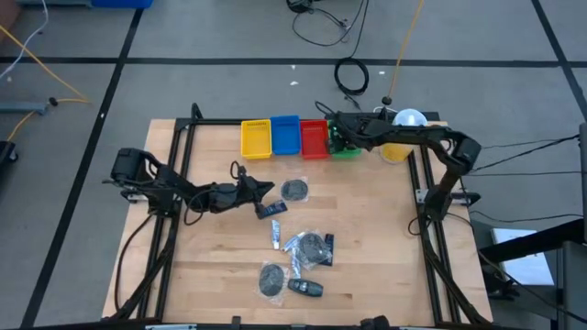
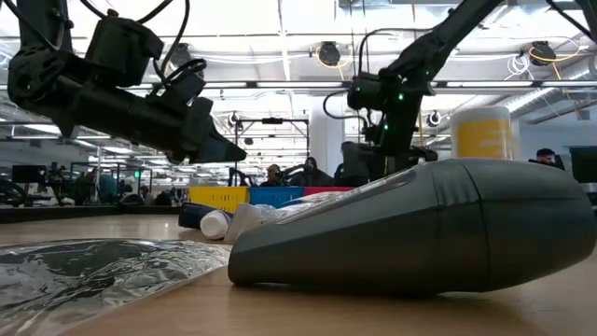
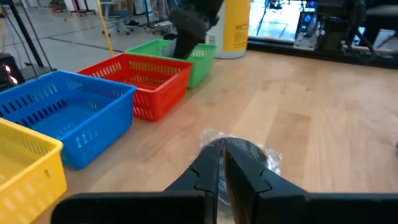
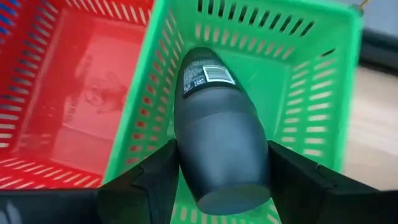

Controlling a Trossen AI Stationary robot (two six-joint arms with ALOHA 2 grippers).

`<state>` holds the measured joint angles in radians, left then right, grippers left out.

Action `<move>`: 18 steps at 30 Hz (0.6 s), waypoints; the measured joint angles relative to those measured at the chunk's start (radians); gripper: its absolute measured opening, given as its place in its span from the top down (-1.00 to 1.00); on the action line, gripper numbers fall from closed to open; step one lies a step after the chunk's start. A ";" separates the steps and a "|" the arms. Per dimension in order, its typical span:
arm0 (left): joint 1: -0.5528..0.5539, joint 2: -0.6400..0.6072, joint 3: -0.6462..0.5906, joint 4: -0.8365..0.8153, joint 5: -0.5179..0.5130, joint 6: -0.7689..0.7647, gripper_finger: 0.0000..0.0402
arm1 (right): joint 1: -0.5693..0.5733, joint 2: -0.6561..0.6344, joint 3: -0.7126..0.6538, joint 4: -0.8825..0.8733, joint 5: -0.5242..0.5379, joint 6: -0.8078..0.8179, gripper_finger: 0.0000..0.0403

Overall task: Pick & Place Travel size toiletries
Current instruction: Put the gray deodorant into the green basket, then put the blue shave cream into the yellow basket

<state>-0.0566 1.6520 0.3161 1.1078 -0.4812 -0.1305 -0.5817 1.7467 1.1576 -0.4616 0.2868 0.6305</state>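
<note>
My right gripper [image 4: 221, 186] is letting go of a dark oblong bottle [image 4: 217, 124] in the green tray [image 4: 311, 81] at the table's far edge; it also shows in the high view [image 1: 341, 136]. My left gripper [image 3: 222, 171] is shut and empty, above the table beside a clear-wrapped grey disc [image 3: 242, 152], which lies flat [image 1: 294, 190]. More toiletries lie flat on the table: a dark bottle [image 1: 269, 211], a small white tube [image 1: 275, 236], silvery packets [image 1: 307, 247], another disc [image 1: 272, 278] and a dark bottle [image 1: 305, 287]. My right gripper has the bottle's two rounded sides [image 4: 186, 155] between its two fingers, near the bottle's wide plain end. The fingers come from above, along the bottle. The bottle rests with its labelled end [image 4: 205, 74] down in the green tray.
Yellow [image 1: 256, 137], blue [image 1: 285, 135] and red [image 1: 314, 137] trays stand in a row left of the green one. A big yellow white-capped bottle [image 1: 402, 136] stands to their right. In the low view a dark bottle [image 2: 438, 233] lies close to the camera.
</note>
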 joint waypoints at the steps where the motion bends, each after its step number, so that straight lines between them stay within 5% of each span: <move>1: -0.005 0.000 0.000 -0.001 0.000 -0.002 0.87 | -0.002 0.007 0.000 0.001 -0.003 0.001 -0.01; 18: -0.028 -0.030 0.000 -0.089 0.074 -0.105 0.78 | -0.001 -0.033 -0.001 0.039 -0.004 -0.116 -0.32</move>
<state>-0.0845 1.6216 0.3161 1.0190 -0.4067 -0.2356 -0.5828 1.7142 1.1564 -0.4221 0.2826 0.5150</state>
